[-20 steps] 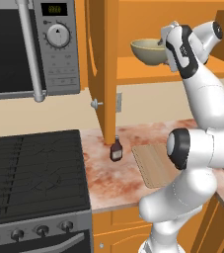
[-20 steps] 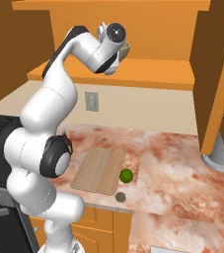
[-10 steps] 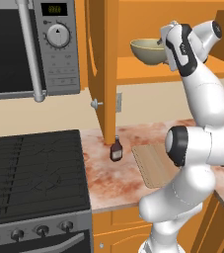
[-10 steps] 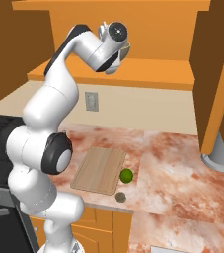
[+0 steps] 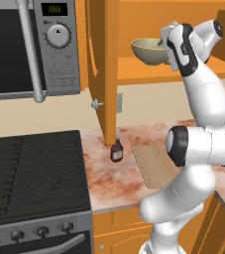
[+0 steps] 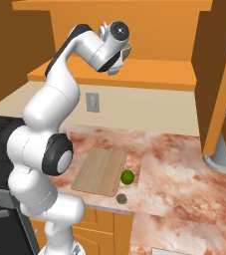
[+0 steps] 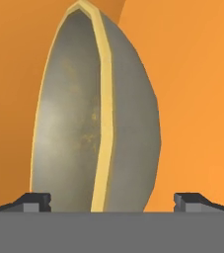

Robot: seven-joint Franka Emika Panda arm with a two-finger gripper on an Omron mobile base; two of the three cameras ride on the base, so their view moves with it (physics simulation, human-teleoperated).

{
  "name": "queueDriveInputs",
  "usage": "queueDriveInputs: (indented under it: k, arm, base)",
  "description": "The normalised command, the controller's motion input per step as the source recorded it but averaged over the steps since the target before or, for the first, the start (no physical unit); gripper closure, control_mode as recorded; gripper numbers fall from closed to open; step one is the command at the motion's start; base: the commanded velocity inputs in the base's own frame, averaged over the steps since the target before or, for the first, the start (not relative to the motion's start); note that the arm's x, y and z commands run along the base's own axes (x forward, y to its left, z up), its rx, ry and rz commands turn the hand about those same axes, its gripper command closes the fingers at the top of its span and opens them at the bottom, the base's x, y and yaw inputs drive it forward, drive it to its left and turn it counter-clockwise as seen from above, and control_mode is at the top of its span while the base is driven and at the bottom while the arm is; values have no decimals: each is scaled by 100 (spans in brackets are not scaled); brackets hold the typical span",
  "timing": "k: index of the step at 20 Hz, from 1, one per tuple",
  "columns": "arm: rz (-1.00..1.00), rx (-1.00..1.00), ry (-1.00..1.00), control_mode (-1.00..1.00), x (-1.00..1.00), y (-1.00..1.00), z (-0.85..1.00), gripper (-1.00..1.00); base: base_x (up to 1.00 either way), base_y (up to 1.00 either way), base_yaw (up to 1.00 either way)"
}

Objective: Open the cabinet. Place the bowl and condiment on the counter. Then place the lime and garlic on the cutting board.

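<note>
The olive-beige bowl [image 5: 151, 50] stands on the shelf of the open cabinet [image 5: 102, 69]. My gripper [image 5: 162, 45] is at its right rim. In the hand view the gripper [image 7: 112, 200] is open, and the bowl [image 7: 84, 118] rises edge-on between the two fingertips [image 7: 34, 200], untouched. The dark condiment [image 5: 116, 150] stands upright on the counter [image 5: 104, 173] under the door. The cutting board [image 6: 100, 171] lies on the counter. The lime [image 6: 127, 177] sits at its right edge. The garlic [image 6: 121, 198] rests on the counter by the board's near corner.
A black stove top [image 5: 32, 171] lies left of the counter, with a microwave [image 5: 29, 47] above it. The open left door carries a round knob [image 5: 96, 104] above bottle height. A second open door [image 6: 219, 84] hangs at the right, above a grey base [image 6: 219, 159].
The hand has crept slightly toward the bowl at the shelf. The jaws stay open, and everything on the counter is where it was.
</note>
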Motion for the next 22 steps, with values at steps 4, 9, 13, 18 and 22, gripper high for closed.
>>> queueDriveInputs:
  k: [4,9,13,18,22]
  arm:
    - [2,-13,1,-100,2,0,-18,-100]
    - [2,-7,0,-100,6,0,-12,-100]
    - [3,-1,0,-100,7,0,-2,-100]
    - [2,0,0,-100,9,0,0,100]
    - [1,-1,2,-100,5,0,-1,100]
  base:
    - [0,0,0]
    - [0,0,0]
    - [0,0,0]
    - [0,0,0]
    - [0,0,0]
